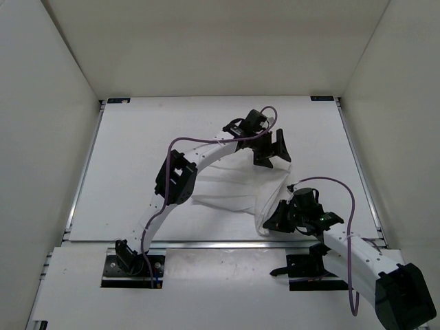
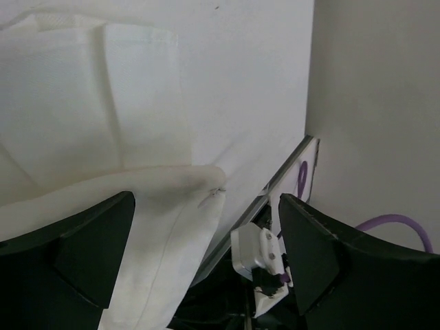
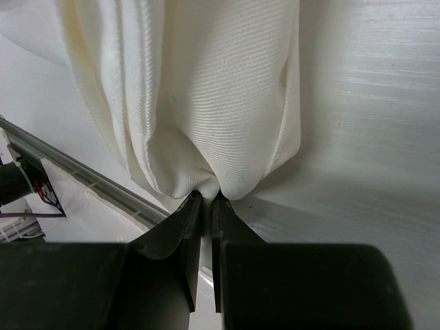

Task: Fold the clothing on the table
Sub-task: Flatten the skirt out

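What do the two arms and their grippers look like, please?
Both arms, the left arm and right arm, have white links with black joints, and a purple cable loops along each. The left gripper and right gripper have black, wedge-shaped fingers.

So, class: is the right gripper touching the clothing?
Touching. The right wrist view shows the right gripper pinched shut on a bunched fold of the clothing, with the fabric gathered right at its fingertips.
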Robot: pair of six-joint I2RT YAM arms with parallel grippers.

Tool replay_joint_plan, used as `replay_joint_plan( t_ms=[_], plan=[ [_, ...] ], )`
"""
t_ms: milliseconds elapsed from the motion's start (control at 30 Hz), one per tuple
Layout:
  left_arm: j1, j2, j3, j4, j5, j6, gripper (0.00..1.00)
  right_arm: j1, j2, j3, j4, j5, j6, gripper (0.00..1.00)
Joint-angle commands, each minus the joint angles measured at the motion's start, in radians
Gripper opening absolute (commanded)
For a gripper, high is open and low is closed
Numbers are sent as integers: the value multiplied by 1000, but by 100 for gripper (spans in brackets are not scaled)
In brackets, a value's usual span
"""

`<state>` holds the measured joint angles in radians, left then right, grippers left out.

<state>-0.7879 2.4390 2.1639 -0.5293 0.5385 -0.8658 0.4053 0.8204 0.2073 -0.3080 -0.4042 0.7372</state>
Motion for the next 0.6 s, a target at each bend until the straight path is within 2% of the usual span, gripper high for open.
replay_joint_plan(
  t_ms=[0,33,100,133,200,267,300,333,367,400,433,467,567],
  plan=[
    [-23,72,97,-177,47,48,96,-3,11,-42,-31,99,-33,0],
    [-31,106,141,-195,37,66,96,0,5,-46,-28,97,-29,0],
    [-45,150,200,-248,43,91,86,-2,6,-42,-36,94,-39,0],
    [-47,156,200,-253,46,100,86,-2,-1,-45,-28,96,-39,0],
    [-48,158,183,-244,52,94,74,1,-3,-45,-28,91,-36,0],
    [-53,153,159,-238,41,99,67,1,-6,-45,-25,90,-39,1],
    [-54,152,152,-244,37,105,54,-3,-1,-45,-26,93,-39,0],
    [-48,141,149,-254,23,125,46,-3,-1,-46,-32,84,-39,0],
    [-54,144,146,-279,17,146,29,-5,-10,-46,-25,85,-42,0],
    [-54,138,137,-303,-10,163,18,-8,-10,-46,-25,88,-44,0],
    [-54,131,125,-317,-43,195,13,-10,-7,-48,-17,82,-42,0],
    [-51,118,97,-349,-85,233,2,-8,-1,-45,-17,77,-44,0],
    [-34,53,-13,-387,-228,318,0,-8,-10,-46,-10,70,-53,0]
  ],
)
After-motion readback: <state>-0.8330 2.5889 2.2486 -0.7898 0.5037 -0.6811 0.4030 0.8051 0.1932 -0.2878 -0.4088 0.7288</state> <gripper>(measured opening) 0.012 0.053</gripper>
